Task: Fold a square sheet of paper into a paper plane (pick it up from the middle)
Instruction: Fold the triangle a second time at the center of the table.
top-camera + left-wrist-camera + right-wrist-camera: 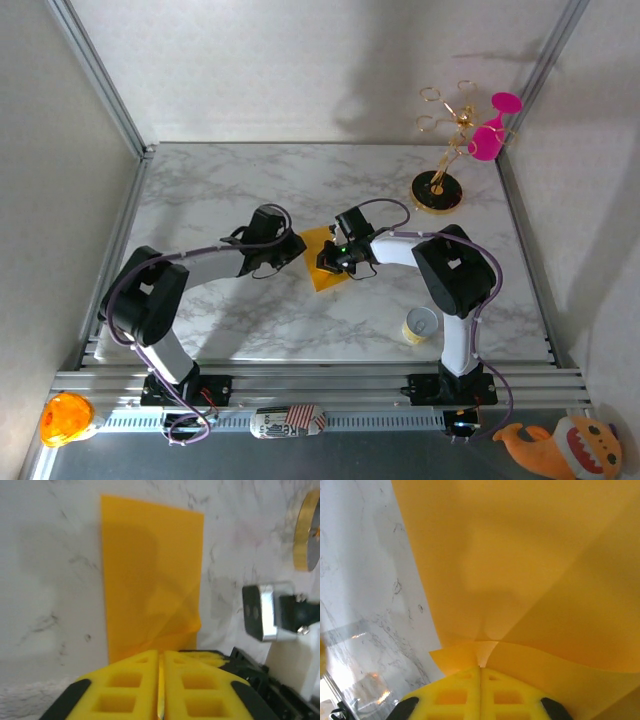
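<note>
The square sheet of paper (323, 262) is thin yellow-orange paper at the table's middle, held by my right gripper. My left gripper (291, 249) is at its left edge and my right gripper (335, 259) at its right edge. In the left wrist view the sheet (150, 575) stretches away over the marble with a diagonal crease, and my left gripper (161, 653) is closing above its near edge. In the right wrist view the sheet (520, 555) curves upward with a fold line, and my right gripper (480, 668) is shut on a small folded flap.
A gold stand (438, 190) with a pink glass (486, 142) is at the back right. A can (420, 325) sits near the right arm's base. Off the table's front are an orange toy (65, 418) and a plush (570, 447).
</note>
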